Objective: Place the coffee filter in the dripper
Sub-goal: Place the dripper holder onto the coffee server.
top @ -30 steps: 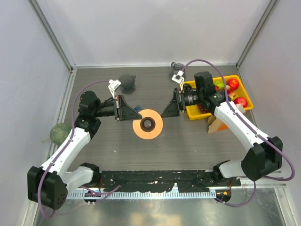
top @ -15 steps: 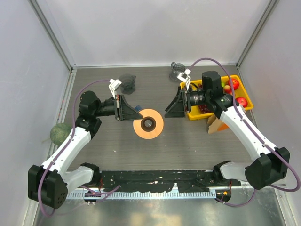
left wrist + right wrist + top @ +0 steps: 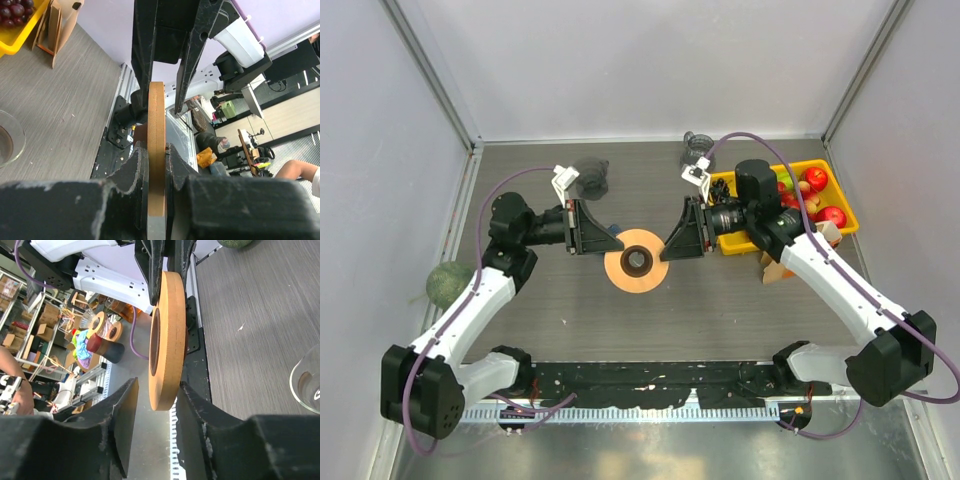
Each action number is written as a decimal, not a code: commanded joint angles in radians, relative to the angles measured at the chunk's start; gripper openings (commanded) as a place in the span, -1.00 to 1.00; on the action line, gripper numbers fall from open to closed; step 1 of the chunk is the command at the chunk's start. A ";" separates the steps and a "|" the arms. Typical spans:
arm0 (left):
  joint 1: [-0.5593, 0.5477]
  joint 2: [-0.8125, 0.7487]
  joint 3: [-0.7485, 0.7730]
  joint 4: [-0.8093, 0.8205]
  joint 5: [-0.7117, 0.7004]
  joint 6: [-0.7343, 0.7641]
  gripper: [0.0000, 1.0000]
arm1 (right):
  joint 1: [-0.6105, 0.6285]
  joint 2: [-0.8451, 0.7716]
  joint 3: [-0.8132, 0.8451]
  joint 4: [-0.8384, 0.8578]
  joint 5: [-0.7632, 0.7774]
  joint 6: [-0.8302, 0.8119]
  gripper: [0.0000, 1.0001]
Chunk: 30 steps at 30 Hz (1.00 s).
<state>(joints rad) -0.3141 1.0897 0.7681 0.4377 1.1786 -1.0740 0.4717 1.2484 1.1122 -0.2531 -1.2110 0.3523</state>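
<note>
Your left gripper (image 3: 608,236) is clamped on the rim of the orange ring (image 3: 167,335) and holds it flat and off the table, midway between the two arms. In the left wrist view both pads press on the ring's faces. Your right gripper (image 3: 666,248) is at the opposite rim with its jaws apart. The right fingers (image 3: 120,410) straddle the edge, one above and one below, with a gap showing on one side only, so nothing is gripped there yet.

I take the ring for the dripper's collar or stand, though that is a guess. A glass vessel (image 3: 7,145) stands on the table below it, and only its edge shows at the border of each wrist view. I cannot pick out the filter for certain. A brown paper or card thing (image 3: 775,265) sits just beside the yellow tray (image 3: 732,244) and may be it.

The step in hand looks like a two-handed hold or a hand-over of the ring, so the filter part has not begun.

Next, you probably need to:
- Close the right jaws squarely on the rim while the left keeps the ring level.
- Let only one side go once the other grip is firm.
- Avoid twisting the ring between the arms.
</note>
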 commanded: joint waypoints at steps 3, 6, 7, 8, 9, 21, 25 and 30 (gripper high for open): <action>-0.003 0.015 0.020 0.119 -0.007 -0.026 -1.00 | 0.004 -0.010 -0.017 0.067 -0.005 0.056 -0.46; -0.003 0.016 0.025 0.118 -0.017 -0.027 -0.79 | 0.002 -0.006 -0.025 0.107 0.005 0.102 -0.87; -0.003 0.016 0.026 0.113 -0.016 -0.029 -0.70 | 0.002 -0.004 -0.028 0.116 0.008 0.109 -0.89; -0.002 0.013 0.030 0.105 -0.016 -0.027 -0.57 | 0.001 -0.004 -0.032 0.126 0.010 0.134 -0.89; 0.001 0.006 0.028 0.087 -0.016 -0.021 -0.35 | -0.004 -0.004 -0.047 0.158 0.011 0.152 -0.89; 0.256 -0.143 -0.006 -0.220 -0.091 0.178 0.99 | -0.177 0.031 -0.298 0.515 0.031 0.456 -0.90; 0.256 -0.188 0.014 -0.359 -0.135 0.346 0.99 | -0.200 0.091 -0.342 0.652 0.050 0.553 -0.89; 0.256 -0.209 0.118 -0.715 -0.249 0.637 0.99 | -0.203 0.163 -0.328 0.675 0.064 0.553 -0.89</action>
<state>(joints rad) -0.0624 0.9039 0.7910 0.0135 1.0325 -0.7109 0.2726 1.3869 0.7609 0.2813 -1.1507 0.8589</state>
